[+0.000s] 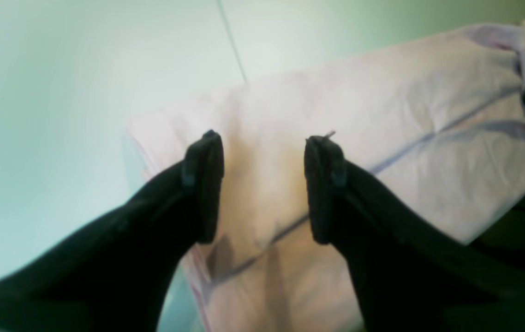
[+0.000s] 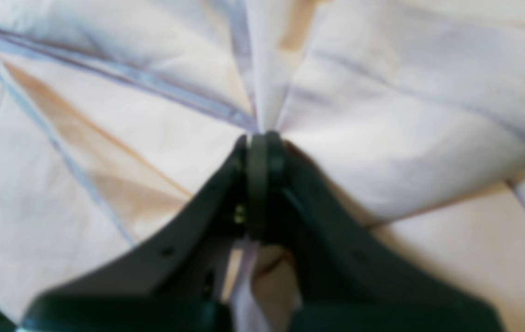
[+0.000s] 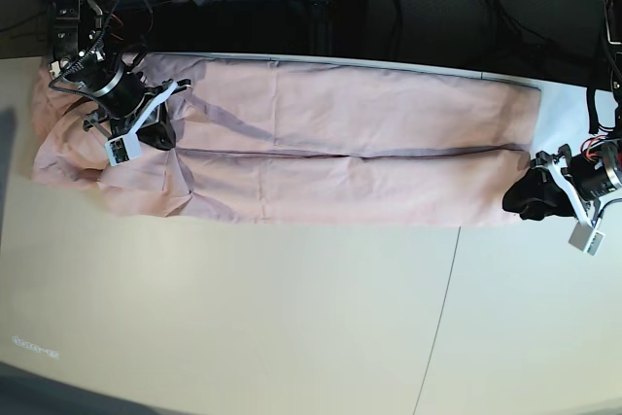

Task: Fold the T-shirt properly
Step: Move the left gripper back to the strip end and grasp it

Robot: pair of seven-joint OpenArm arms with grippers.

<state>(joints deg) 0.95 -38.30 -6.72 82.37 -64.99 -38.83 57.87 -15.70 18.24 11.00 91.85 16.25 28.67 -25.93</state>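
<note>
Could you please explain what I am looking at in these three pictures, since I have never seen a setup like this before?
This is a two-armed robot working at a pale table, and its job is to fold the pink T-shirt stretched out along the far edge. The wide picture looks down from above. The other two come from small cameras on the robot's wrists, so the black prongs in them are its own grippers. The right gripper is pinched shut on a bunch of the T-shirt, with creases fanning out from the pinch; in the overhead view it is on the left. The left gripper is open above one end of the T-shirt, holding nothing.
</note>
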